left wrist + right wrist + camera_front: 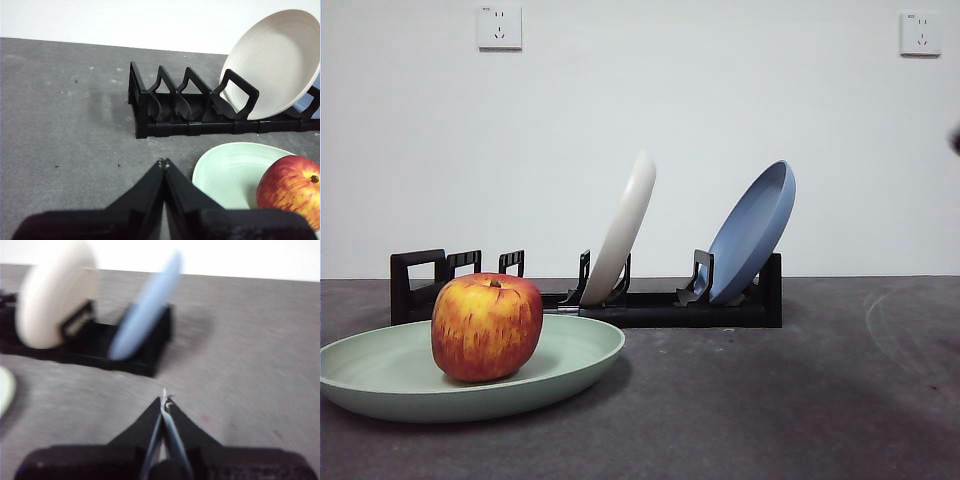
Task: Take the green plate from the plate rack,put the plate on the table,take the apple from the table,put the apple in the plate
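The green plate (570, 345) lies flat on the table (800, 400) at the near left, in front of the plate rack (650, 305). The apple (486, 326) stands upright in the plate, red with yellow streaks. The left wrist view shows the same plate (225, 172) and apple (290, 187) beside my left gripper (163, 162), which is shut, empty and held clear of both. My right gripper (165, 396) is shut and empty too, over bare table in front of the rack's (125, 350) blue-plate end. A dark tip (955, 140) shows at the front view's right edge.
A cream-white plate (625, 225) and a blue plate (755, 230) lean in the rack's slots. The rack's handle end (418, 280) stands behind the green plate. A white wall with two sockets rises behind the table.
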